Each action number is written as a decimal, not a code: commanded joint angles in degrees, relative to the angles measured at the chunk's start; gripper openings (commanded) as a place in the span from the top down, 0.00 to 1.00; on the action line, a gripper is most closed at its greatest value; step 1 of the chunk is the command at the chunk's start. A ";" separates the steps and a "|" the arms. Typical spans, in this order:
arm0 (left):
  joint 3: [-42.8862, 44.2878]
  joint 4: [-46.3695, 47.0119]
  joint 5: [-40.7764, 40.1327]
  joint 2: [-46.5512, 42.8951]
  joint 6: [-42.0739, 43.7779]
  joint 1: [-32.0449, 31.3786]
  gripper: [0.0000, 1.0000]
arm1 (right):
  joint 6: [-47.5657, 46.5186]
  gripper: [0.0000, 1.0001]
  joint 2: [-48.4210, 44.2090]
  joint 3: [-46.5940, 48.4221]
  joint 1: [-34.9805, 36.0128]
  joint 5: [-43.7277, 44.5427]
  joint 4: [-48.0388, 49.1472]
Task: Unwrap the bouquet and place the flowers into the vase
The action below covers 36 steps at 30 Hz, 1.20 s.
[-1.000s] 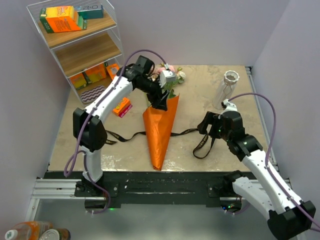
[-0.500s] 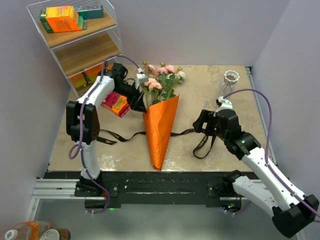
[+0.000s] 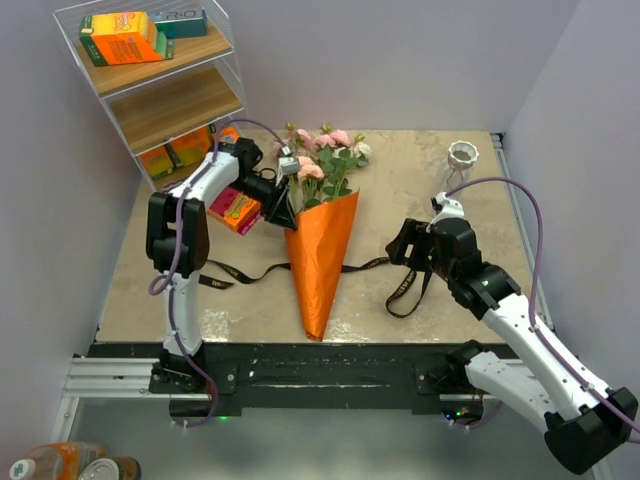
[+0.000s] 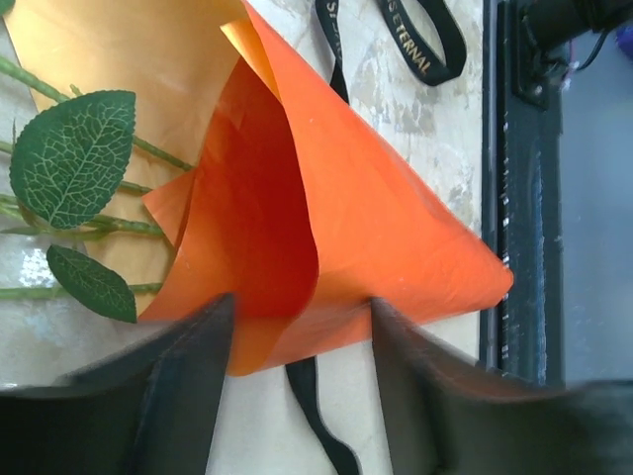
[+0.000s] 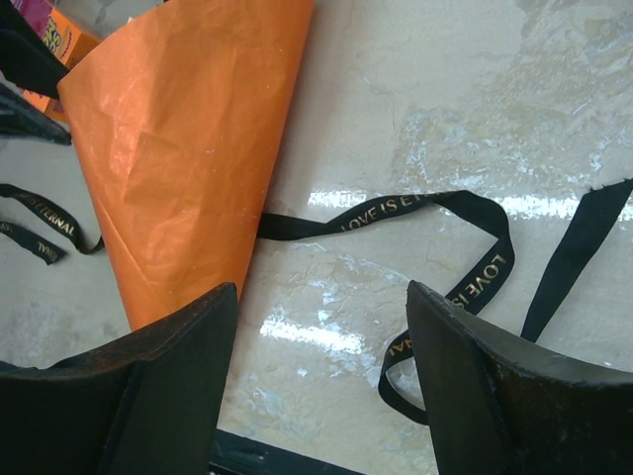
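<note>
Top external view: the bouquet (image 3: 320, 255) lies flat near the middle of the table (image 3: 400, 190). Its orange paper cone (image 3: 322, 270) points its tip at the near edge and its open mouth at the far edge. The flowers (image 3: 325, 160), pink and cream blooms on green stems, project from the mouth toward the far edge. The black ribbon (image 3: 372, 264) is untied. It lies slack on the table, passes under the cone and trails out to both the left and the right of it. The vase (image 3: 461, 165) stands upright near the far right corner, well apart from the bouquet.

The left gripper (image 3: 283, 212) sits at the left side of the cone's mouth. In the left wrist view its fingers (image 4: 188, 381) are spread apart, and the lower folded edge of the paper lies across the gap between them. Whether the fingers touch the paper cannot be determined. Stems and a green leaf (image 4: 74, 158) rest on the inner face of the paper.

The right gripper (image 3: 406, 245) hovers right of the cone, above the ribbon. In the right wrist view its fingers (image 5: 148, 396) stand wide apart and grasp nothing.

A colourful box (image 3: 232, 208) lies beside the left gripper. A shelf rack (image 3: 170, 100) stands at the far left corner.
</note>
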 commanded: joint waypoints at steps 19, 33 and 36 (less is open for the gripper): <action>18.67 -0.65 -3.07 -5.23 -14.91 -18.03 1.00 | 1.15 0.29 -4.28 1.03 0.38 1.25 0.07; 23.46 11.92 -0.42 -0.22 -31.27 -23.31 1.00 | 1.59 0.22 -9.47 2.00 0.38 6.00 -6.08; 18.72 10.43 -3.32 -1.79 -28.20 -20.07 0.87 | 0.19 0.19 -8.77 2.52 0.47 5.04 -6.61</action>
